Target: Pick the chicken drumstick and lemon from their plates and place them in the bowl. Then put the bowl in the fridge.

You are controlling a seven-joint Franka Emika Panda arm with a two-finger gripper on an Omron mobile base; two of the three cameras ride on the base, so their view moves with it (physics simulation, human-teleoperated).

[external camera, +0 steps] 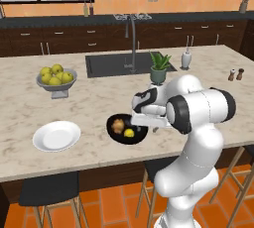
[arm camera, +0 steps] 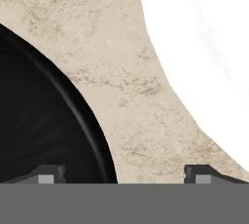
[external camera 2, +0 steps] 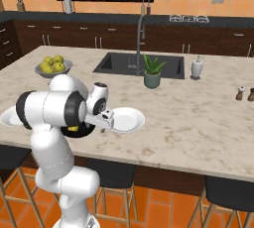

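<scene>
Already your bowl point(external camera: 127, 129) holds the chicken drumstick point(external camera: 117, 125) and, at its 4 o'clock, the lemon point(external camera: 129, 133). Your claw point(arm camera: 124, 175) hangs spread and empty, straddling the bowl's rim, probably to pinch it for the fridge; a plate point(arm camera: 209, 52) lies at 2 o'clock.

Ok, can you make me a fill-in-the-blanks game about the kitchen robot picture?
1. The lemon and the chicken drumstick both lie inside the black ____.
2. The gripper hangs with its jaws ____.
3. The white plate near the grey fruit bowl has ____ on it.
4. The small potted plant stands beside the ____.

Missing words: bowl; open; nothing; sink
</scene>
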